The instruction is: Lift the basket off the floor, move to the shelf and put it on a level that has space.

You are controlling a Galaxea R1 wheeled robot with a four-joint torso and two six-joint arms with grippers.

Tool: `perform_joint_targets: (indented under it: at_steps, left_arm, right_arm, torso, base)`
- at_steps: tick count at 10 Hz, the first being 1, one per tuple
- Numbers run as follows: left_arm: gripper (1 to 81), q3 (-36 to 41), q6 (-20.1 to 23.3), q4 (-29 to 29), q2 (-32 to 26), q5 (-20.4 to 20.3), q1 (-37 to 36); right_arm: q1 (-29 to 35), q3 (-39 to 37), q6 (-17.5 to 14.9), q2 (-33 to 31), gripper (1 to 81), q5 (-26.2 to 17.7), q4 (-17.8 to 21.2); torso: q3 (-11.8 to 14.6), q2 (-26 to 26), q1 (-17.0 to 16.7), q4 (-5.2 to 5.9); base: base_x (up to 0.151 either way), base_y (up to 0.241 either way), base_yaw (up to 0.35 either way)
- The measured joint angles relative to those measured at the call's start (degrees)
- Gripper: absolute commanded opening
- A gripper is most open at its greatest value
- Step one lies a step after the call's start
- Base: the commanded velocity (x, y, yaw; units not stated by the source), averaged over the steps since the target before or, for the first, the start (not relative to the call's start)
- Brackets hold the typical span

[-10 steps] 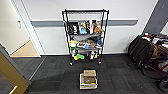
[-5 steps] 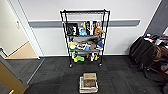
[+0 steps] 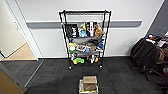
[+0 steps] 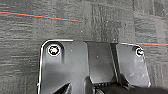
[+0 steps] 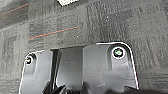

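Observation:
The shelf [image 3: 107, 37], a tall black wire rack, stands against the white wall in the middle of the head view. Its top level [image 3: 85, 12] is bare, while the tiers below are crowded with packets and toys. On the floor [image 3: 120, 75] of dark carpet tiles, in front of the rack, a brown cardboard box [image 3: 90, 82] sits on a pale, white-edged thing [image 3: 81, 87]; I cannot tell whether that is the basket. Both wrist views look down on carpet past the robot's dark plate.
An open doorway with tan wood flooring [image 3: 23, 53] lies to the left. Dark chairs draped with clothes [image 3: 150, 57] stand at the right. Thin red lines [image 4: 40, 16] cross the carpet. A white patch [image 5: 66, 2] shows at the edge of the right wrist view.
The whole head picture has shifted slightly: the rack looks a touch larger and the box sits lower in the picture. Nothing in the scene has itself moved.

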Motion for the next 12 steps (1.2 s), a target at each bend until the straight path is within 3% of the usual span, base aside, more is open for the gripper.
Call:
perform_joint_targets:
  at_steps: [12]
  left_arm:
    - [81.1, -0.4, 0.0, 0.0, 0.1, 0.1, 0.5]
  right_arm:
    - [-1.2, -0.6, 0.0, 0.5, 81.1, 0.0, 0.1]
  torso:
    - [0.0, 0.0, 0.0, 0.00]
  base:
    - [0.139, 0.000, 0.000]
